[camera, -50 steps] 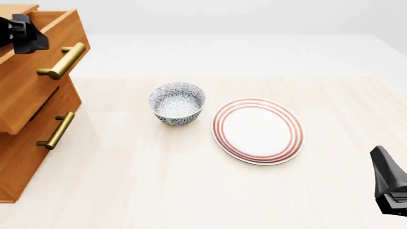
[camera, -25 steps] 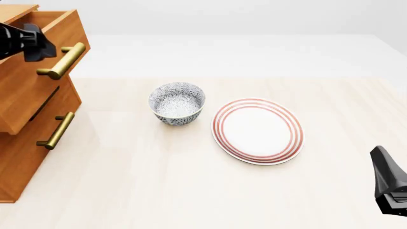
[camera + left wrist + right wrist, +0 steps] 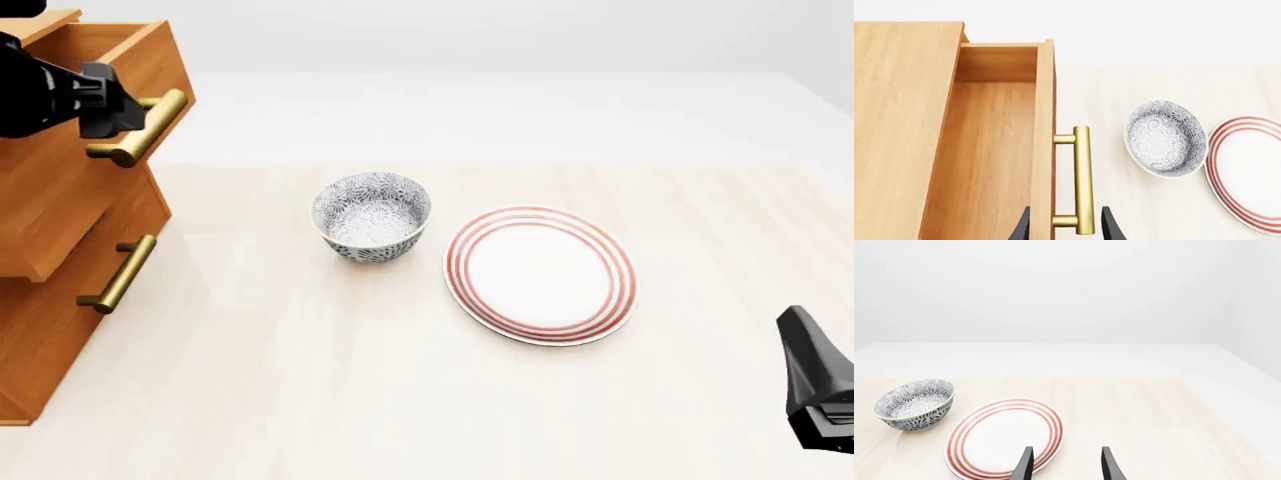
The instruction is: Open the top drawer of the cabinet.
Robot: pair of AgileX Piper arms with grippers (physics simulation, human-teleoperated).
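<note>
Two black fingers of left gripper (image 3: 1064,227) spread round brass cylindrical bar handle (image 3: 1082,179); smooth wooden top drawer (image 3: 994,150) open.

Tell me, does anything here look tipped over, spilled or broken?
Nothing stands out. The bowl sits upright beside the plate, which lies flat. The top drawer stands pulled out, with nothing visible inside.

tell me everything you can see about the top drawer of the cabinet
The top drawer is an orange-brown wooden box, pulled part-way out of the cabinet, with nothing visible inside. A brass bar handle on two posts is fixed to its front. The left tool straddles the handle's end and front panel, fingers open.
</note>
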